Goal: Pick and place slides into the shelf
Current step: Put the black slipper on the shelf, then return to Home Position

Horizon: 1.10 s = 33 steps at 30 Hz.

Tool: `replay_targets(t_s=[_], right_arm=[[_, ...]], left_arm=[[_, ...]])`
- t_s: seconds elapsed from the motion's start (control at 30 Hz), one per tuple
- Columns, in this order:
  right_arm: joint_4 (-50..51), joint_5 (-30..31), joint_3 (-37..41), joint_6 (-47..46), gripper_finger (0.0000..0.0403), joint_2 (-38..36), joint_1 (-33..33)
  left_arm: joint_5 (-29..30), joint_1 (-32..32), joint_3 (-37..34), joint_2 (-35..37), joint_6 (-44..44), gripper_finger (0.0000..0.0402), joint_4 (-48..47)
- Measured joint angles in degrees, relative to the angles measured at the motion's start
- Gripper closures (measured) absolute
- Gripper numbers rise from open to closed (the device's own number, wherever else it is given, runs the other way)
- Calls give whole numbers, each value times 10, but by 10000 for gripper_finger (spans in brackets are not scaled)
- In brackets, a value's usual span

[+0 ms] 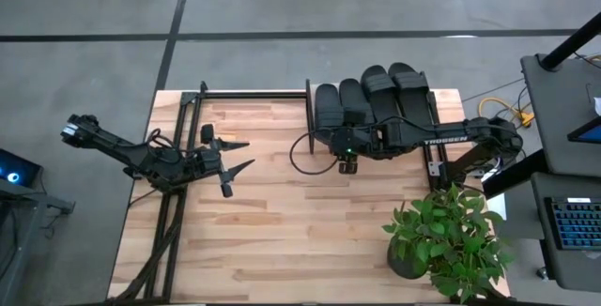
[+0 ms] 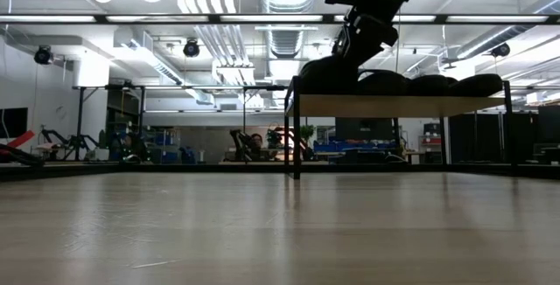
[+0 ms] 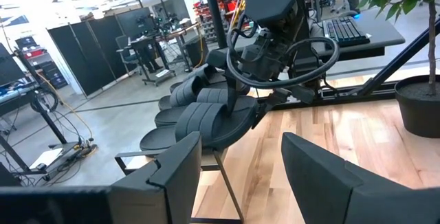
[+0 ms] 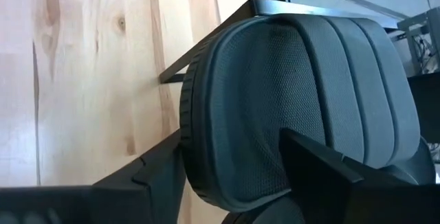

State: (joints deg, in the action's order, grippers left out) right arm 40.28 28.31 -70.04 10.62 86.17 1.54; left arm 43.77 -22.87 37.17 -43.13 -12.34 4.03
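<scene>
Slides (image 1: 374, 95), all four, lie side by side on the shelf (image 1: 448, 99) at the far right of the desk (image 1: 310, 231), packed tight so that all fit. The right claw (image 4: 230, 159) straddles the leftmost slide (image 1: 327, 109) at the shelf's left end, its fingers on both sides of the sole's edge; I judge it is not holding it. The left claw (image 1: 239, 156) waits wide at the left. "TROSSEN" is written on the right arm (image 1: 441, 137).

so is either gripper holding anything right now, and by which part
The right gripper has its fingers on either side of the sole of a slide at the shelf end; it is not holding it. The left gripper is open, empty.
</scene>
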Motion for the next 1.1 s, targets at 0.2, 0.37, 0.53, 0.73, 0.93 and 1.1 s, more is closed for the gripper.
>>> replay_targets(t_s=[0.2,0.37,0.53,0.73,0.93,1.1], right_arm=[[5,-5,0,-20,175,0,0],[40,-33,-8,-55,174,0,0],[63,-34,-26,-62,174,0,0],[62,-57,-68,-62,174,-2,-3],[62,-78,-106,-50,174,-7,-9],[33,-84,-116,-83,177,-39,-36]], left_arm=[[0,0,0,0,0,214,0],[-1,0,0,-1,0,214,0],[-1,0,0,-1,0,214,0],[-1,0,0,-1,15,214,0],[0,0,0,2,30,214,0],[-1,0,3,0,30,214,0]])
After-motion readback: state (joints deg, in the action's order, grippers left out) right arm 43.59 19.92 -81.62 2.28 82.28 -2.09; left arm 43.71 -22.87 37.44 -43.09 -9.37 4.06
